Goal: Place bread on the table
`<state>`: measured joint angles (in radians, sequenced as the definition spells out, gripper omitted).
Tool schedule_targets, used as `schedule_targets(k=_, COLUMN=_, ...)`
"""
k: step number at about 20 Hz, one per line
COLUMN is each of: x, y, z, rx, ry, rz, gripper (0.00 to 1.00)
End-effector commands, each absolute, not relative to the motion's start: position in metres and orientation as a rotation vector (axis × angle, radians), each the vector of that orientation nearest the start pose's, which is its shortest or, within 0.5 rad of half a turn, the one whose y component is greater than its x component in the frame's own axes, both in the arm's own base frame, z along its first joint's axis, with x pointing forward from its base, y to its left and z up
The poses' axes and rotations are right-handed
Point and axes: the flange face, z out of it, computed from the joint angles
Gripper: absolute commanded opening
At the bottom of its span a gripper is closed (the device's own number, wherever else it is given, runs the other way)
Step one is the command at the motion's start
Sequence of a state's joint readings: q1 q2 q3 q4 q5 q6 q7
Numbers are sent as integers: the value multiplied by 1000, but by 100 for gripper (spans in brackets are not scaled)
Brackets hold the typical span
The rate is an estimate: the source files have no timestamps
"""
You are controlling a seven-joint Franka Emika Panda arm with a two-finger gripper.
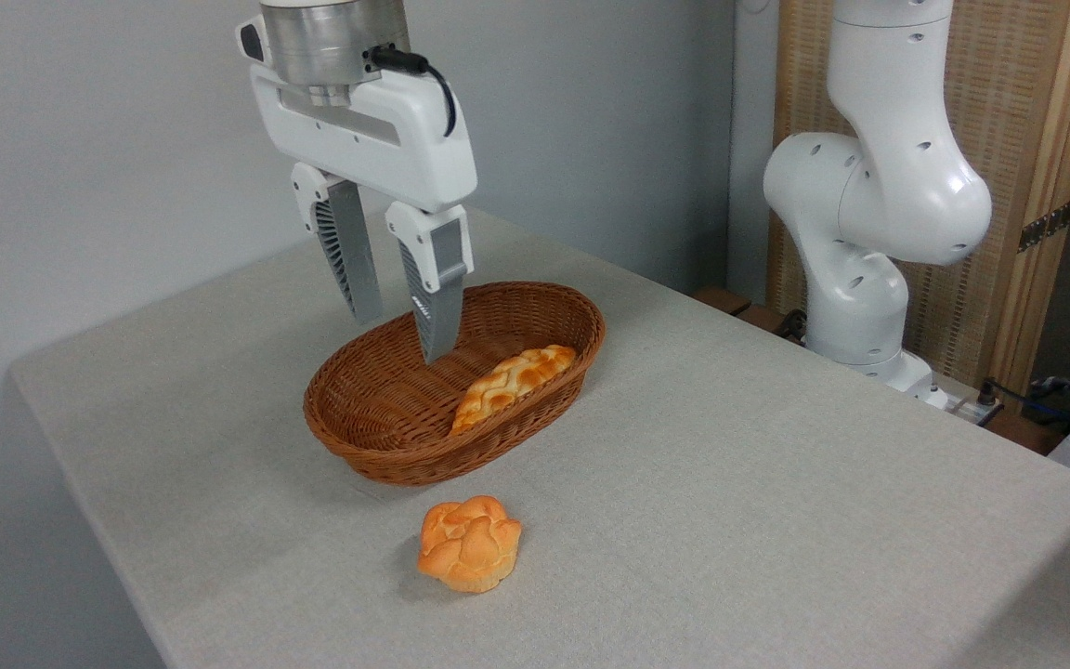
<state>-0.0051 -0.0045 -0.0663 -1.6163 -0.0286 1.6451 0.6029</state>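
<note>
Camera view: gripper hangs above the back-left end of the wicker basket, fingers pointing down, parted by a moderate gap, nothing between them. Right fingertip overlaps the basket's inner wall in the picture; whether it dips below the rim or hangs above it, cannot tell. Left finger sits at the basket's back rim as pictured. White gripper body and metal wrist flange rise out of the top of the picture.

Basket is brown, oval, standing on the table around its middle, nearer the left edge than the right. Braided loaf lies inside, leaning on the right-hand inner wall, one end up at the rim. Left half of the basket floor is bare wicker.

Bread, the round orange bun, sits on the cloth just in front of the basket, apart from it, a small strip of cloth between. It lies toward the front-left edge of the table, not at the edge.

Wide bare cloth to the right of the bun and basket, running to the right edge. Arm base stands beyond the table's far right edge.
</note>
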Motion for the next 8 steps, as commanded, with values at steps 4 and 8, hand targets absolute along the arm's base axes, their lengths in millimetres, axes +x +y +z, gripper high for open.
schedule_targets(k=4, x=556, y=-35, z=621, rx=-2987, ry=1032, rz=-19, gripper=100)
schedule_targets(k=8, x=555, y=-33, z=623, rx=-2984, ry=1031, rz=-20, gripper=100)
